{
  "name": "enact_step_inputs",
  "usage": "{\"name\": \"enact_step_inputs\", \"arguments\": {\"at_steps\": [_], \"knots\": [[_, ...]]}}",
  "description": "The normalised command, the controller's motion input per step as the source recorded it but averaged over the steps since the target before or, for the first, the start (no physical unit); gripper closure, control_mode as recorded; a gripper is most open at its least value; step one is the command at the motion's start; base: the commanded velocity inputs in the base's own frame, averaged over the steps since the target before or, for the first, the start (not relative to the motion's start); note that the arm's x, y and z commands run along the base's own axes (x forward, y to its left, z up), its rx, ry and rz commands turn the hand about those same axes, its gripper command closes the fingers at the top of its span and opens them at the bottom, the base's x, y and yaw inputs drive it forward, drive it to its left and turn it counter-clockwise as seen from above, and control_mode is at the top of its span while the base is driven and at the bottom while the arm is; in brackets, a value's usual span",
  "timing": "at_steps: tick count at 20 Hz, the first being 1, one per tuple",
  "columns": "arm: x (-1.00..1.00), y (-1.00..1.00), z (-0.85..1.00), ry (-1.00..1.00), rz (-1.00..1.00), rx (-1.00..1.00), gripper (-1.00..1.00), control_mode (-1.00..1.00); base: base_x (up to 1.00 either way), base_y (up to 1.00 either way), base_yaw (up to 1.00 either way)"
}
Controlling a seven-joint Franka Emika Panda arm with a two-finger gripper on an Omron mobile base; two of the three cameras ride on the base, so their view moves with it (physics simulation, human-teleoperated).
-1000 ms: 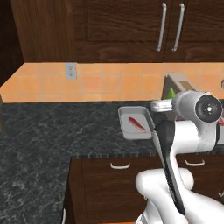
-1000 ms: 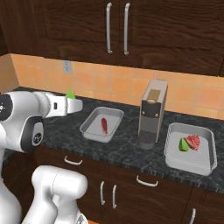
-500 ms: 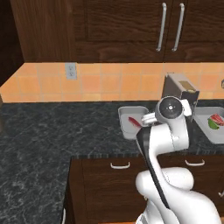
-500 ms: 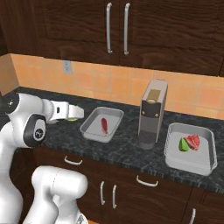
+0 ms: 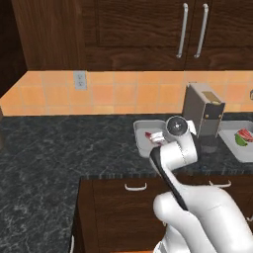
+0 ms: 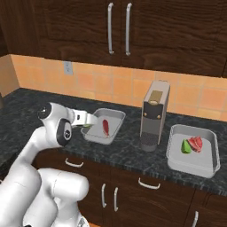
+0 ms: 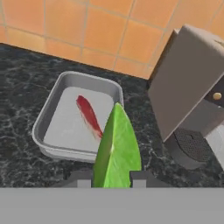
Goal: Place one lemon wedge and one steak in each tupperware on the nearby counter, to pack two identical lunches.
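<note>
Lemon wedge [image 7: 117, 148] green, pinched between closed gripper [image 7: 113, 178] fingertips, hanging just short of near tupperware [image 7: 51, 116] on counter [image 7: 22, 74]. Steak [image 7: 89, 114] already lies in that tray. Far tupperware [image 6: 208, 162], past grey appliance [image 6: 154, 114], holds both items. Step in hand: carrying wedge in. Next you need wedge over tray floor beside steak, then release.

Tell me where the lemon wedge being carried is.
In the hand view, the green lemon wedge sits between the gripper fingertips, near the steak tupperware.
</note>
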Motion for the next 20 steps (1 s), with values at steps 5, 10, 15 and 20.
{"name": "enact_step_inputs", "arguments": {"at_steps": [5, 10, 15, 20], "knots": [[0.79, 0.02, -0.36, 0.11, 0.01, 0.21, 1.00, -1.00, 0.00, 0.00, 0.00], [0.78, 0.29, -0.44, 0.07, 0.02, 0.01, 1.00, -1.00, 0.00, 0.00, 0.00], [0.79, 0.10, -0.46, 0.02, 0.07, 0.00, 1.00, -1.00, 0.00, 0.00, 0.00], [0.57, 0.00, -0.51, 0.02, 0.03, 0.00, 1.00, -1.00, 0.00, 0.00, 0.00]]}}
